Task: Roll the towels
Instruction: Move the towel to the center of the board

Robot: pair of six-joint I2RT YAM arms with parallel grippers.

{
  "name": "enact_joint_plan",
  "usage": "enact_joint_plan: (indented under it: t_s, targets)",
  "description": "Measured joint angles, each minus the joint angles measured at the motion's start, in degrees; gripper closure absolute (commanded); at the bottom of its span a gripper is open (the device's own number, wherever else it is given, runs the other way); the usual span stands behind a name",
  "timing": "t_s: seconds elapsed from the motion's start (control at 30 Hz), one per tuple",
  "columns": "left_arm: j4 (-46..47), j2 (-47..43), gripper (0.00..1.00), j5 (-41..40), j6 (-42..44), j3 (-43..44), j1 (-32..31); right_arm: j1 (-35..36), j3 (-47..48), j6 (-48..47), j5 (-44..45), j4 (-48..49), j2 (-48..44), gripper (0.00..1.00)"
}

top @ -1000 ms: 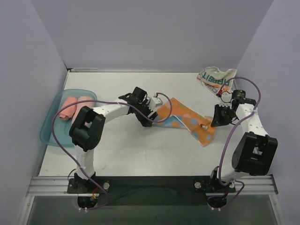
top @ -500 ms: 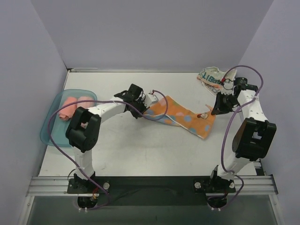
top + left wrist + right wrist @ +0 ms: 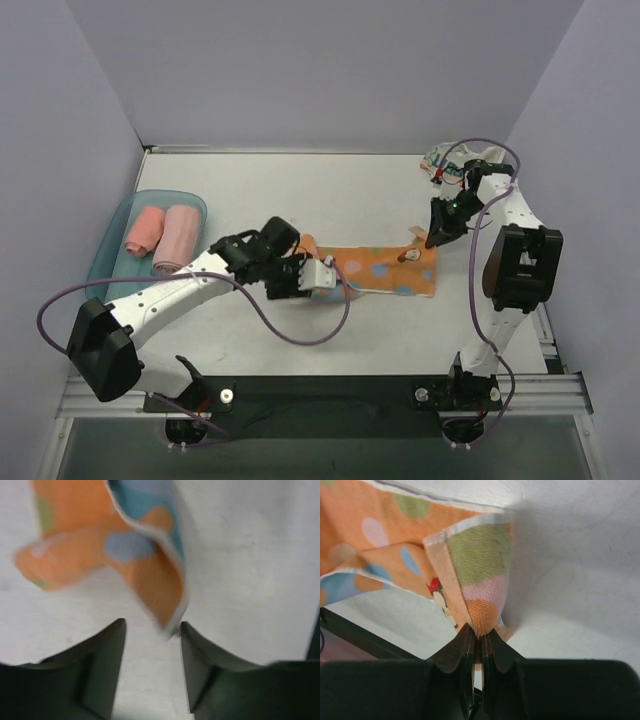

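Top view: orange dotted towel (image 3: 385,272) lies stretched out left to right on the white worktop (image 3: 250,190), lower centre of frame, mostly flat. Its right end is lifted and its left end is folded over near the left arm. Right fingers (image 3: 470,645) are closed tight, pinching the towel's right corner. In the right wrist view that corner, with green, pink and orange patches, stands up out of the closed tips and the rest of the cloth trails off to the upper left. A small cartoon print shows on the cloth just left of the pinch. Left fingers (image 3: 107,645) are spread wide, gripping nothing. In the left wrist view the towel's loose folded corner sits just ahead of the gap, with its white-hemmed tip reaching down near the right-hand finger; that view is blurred, so I can't tell if it touches. RABBIT towel (image 3: 455,160) is crumpled at the upper right of the worktop, partly behind the right arm. Two pink rolled towels (image 3: 165,233) lie side by side in the teal tray (image 3: 105,280) at the left edge, close beside the left arm.
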Motion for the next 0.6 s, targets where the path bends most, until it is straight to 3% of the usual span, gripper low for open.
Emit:
enact_joint_plan:
  t_s: [0.07, 0.1, 0.13, 0.17, 0.27, 0.3, 0.47, 0.6]
  targets:
    - [-4.26, 1.75, 0.14, 0.92, 1.11, -3.43, -2.10, 0.13, -0.17, -1.31, 1.40, -1.20, 2.69, 1.00]
    - [-6.56, 2.78, 0.09, 1.16, 1.33, -4.42, -2.08, -0.07, -0.50, -2.01, 2.36, -1.75, 3.89, 0.98]
    - [-8.57, 3.61, 0.06, 1.33, 1.46, -4.74, -1.60, -0.17, -0.79, -2.62, 3.08, -2.21, 4.55, 0.92]
    - [-10.21, 4.26, 0.04, 2.01, 1.57, -4.70, -0.57, -0.24, -0.96, -3.10, 3.76, -2.80, 4.90, 0.78]
    - [-12.83, 5.31, 0.04, 4.04, 1.31, -2.01, 4.07, -0.59, -1.20, -4.42, 5.55, -3.87, 5.09, 0.56]
    - [-13.09, 6.19, 0.05, 4.68, 0.85, 0.00, 6.08, -0.72, -1.16, -4.79, 5.92, -4.07, 5.09, 0.54]
    - [-9.42, 15.45, 0.16, 8.50, -5.68, 12.09, 16.04, -2.08, 1.55, -4.90, 7.61, -4.83, 6.34, 0.52]
    - [-4.76, 24.48, 0.24, 9.97, -11.76, 17.79, 20.52, -3.15, 6.88, -4.07, 8.41, -4.57, 9.22, 0.53]
